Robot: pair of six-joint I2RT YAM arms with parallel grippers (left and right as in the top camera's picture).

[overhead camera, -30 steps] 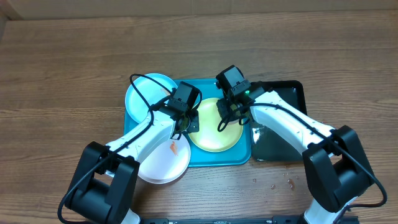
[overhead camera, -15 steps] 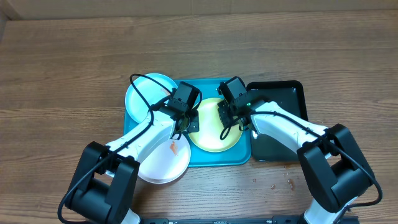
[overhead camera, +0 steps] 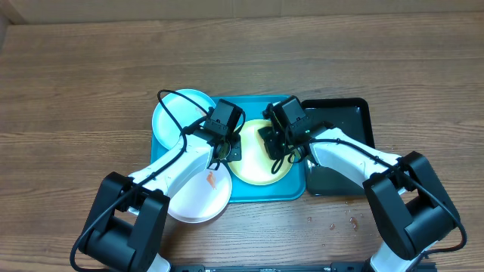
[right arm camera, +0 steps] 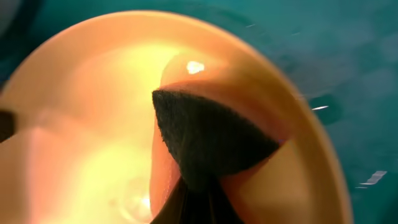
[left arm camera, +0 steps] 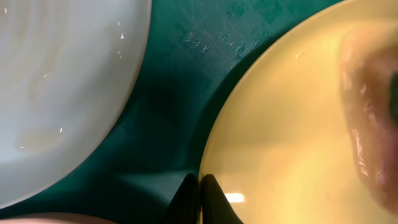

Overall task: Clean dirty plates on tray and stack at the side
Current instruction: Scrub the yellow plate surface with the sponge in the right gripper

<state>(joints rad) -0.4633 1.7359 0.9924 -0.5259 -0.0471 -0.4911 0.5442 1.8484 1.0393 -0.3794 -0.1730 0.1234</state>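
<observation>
Fingers (left arm camera: 214, 205) of the left gripper (left arm camera: 200, 186) are pinched tight on the rim of the round yellow-green plastic plate (overhead camera: 253, 172), which sits in the big turquoise plastic tray (overhead camera: 249, 193). The right gripper (right arm camera: 198, 196) clamps a dark wedge-shaped scrub pad (right arm camera: 208, 137) against the plate's face. Looks like mid-scrub to me; the next move probably needs a steady wipe across, then a lift out to stack, and there's no readable writing anywhere.

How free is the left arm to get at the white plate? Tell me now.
Probably not yet. The left gripper looks shut on the yellow-green plate's rim; the right gripper holds a sponge there. The white plate lies close under the left forearm, reachable after letting go.
</observation>
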